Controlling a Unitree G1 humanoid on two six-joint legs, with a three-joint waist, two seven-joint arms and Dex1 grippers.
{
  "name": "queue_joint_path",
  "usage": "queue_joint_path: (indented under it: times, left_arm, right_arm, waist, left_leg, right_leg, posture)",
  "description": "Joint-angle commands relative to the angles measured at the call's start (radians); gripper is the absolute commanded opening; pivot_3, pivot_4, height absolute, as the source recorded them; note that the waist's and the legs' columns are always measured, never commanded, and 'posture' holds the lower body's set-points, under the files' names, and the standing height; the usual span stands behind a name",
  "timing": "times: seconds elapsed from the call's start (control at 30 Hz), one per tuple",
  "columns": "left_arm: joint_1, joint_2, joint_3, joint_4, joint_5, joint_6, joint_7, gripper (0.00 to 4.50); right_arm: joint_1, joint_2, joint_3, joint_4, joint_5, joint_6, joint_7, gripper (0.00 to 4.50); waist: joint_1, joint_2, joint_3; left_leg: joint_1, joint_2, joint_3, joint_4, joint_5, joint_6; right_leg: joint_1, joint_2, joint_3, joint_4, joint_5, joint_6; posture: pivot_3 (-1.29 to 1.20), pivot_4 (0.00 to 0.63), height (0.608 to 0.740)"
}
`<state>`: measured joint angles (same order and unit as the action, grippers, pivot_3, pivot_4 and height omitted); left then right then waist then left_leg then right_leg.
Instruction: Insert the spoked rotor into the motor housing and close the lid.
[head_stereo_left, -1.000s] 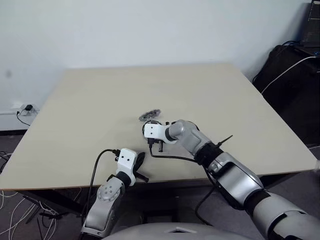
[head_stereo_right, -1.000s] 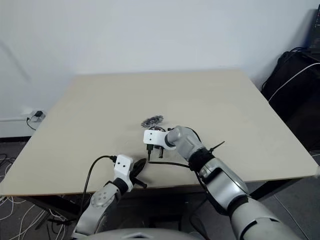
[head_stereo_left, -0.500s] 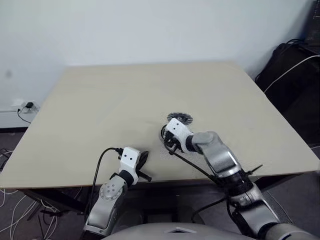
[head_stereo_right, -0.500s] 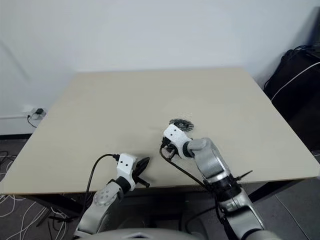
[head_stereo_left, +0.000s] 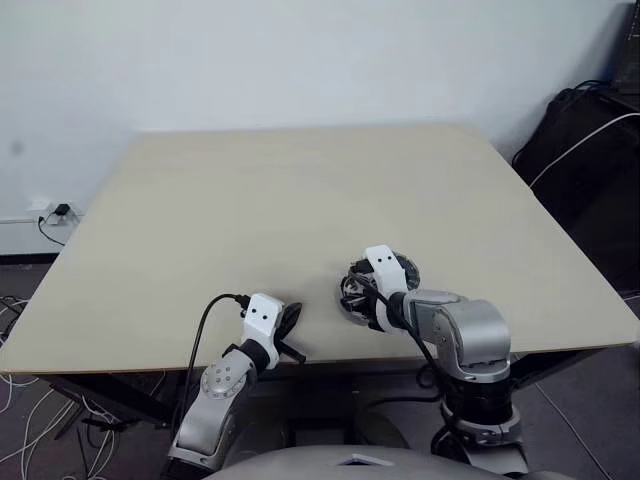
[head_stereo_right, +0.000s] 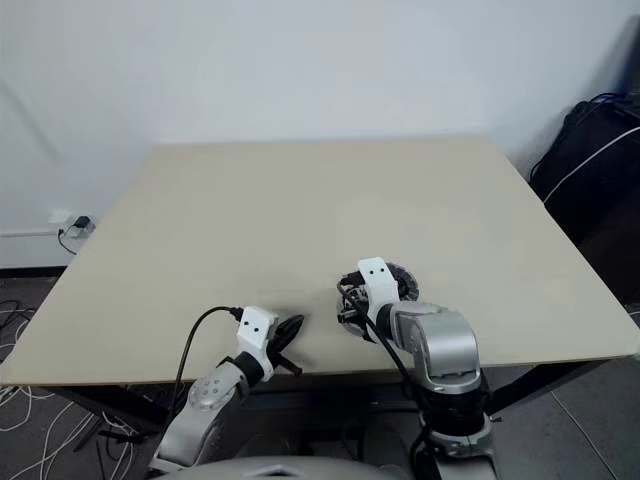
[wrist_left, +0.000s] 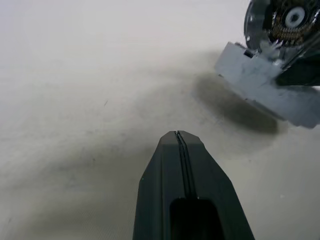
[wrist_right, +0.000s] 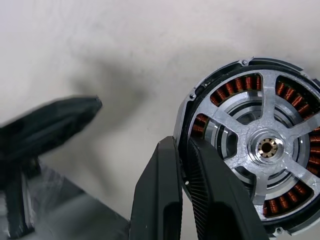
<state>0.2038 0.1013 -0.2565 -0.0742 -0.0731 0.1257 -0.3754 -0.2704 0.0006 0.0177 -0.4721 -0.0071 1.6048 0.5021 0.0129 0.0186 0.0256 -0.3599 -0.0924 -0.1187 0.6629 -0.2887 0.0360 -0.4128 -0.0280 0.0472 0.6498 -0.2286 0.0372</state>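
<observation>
Support: pale beige table (head_stereo_left: 300, 190), plain matte top. The motor housing (wrist_right: 260, 150) at the near edge, right of centre, is held above it.

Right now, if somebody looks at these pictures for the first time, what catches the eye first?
First, the motor housing with its ring of copper-orange windings behind a silver spoked rotor, pinched at its rim by the right gripper just above the table near its front edge. Next, the left gripper, shut and holding nothing, low over the table's front edge to the left of it.
</observation>
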Motion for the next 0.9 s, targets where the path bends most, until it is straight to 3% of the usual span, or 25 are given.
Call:
queue_joint_path:
  times: [0.03, 0.27, 0.5, 0.73, 0.9]
  left_arm:
    - [-0.016, -0.002, -0.007, 0.002, -0.008, -0.011, -0.013, 0.00]
    - [-0.012, -0.001, -0.003, -0.001, -0.009, -0.010, -0.012, 0.00]
    - [-0.001, -0.002, 0.000, -0.011, -0.010, -0.009, -0.001, 0.00]
    - [0.005, 0.001, 0.004, -0.018, -0.012, -0.009, 0.005, 0.00]
    - [0.002, -0.001, 0.002, -0.016, -0.013, -0.009, 0.005, 0.00]
  right_arm:
    - [-0.048, 0.070, -0.049, 0.029, 0.005, -0.013, -0.089, 0.00]
    - [-0.088, 0.211, -0.074, 0.209, 0.016, -0.110, -0.250, 0.00]
    - [-0.155, 0.285, -0.121, 0.449, 0.062, -0.275, -0.383, 0.00]
    - [-0.195, 0.300, -0.074, 0.540, 0.165, -0.369, -0.431, 2.16]
    - [-0.218, 0.313, -0.062, 0.510, 0.280, -0.405, -0.407, 2.16]
  waist:
    - [-0.001, 0.000, 0.000]
    - [-0.003, -0.001, -0.001]
    - [-0.017, -0.001, -0.002]
    - [-0.030, -0.002, -0.002]
    - [-0.046, -0.004, -0.001]
  left_leg:
    - [0.000, 0.000, 0.000, 0.000, 0.000, 0.000]
    - [0.003, -0.001, 0.001, 0.000, 0.000, -0.002]
    - [0.007, -0.001, 0.001, -0.001, 0.006, -0.005]
    - [0.019, -0.001, 0.001, -0.001, 0.007, -0.003]
    - [0.018, 0.000, 0.002, -0.001, 0.007, -0.003]
  right_leg:
    - [0.000, 0.000, 0.000, 0.000, 0.000, 0.000]
    - [0.000, 0.000, -0.001, 0.000, 0.002, 0.001]
    - [0.006, 0.000, -0.002, -0.001, 0.005, 0.007]
    - [0.021, -0.002, -0.002, -0.006, 0.005, 0.007]
    - [0.020, -0.008, -0.006, -0.006, 0.006, 0.009]
  posture:
    - [0.00, 0.000, 0.740]
    - [0.00, 0.000, 0.740]
    - [0.00, 0.000, 0.740]
    - [0.00, 0.000, 0.740]
    - [0.00, 0.000, 0.740]
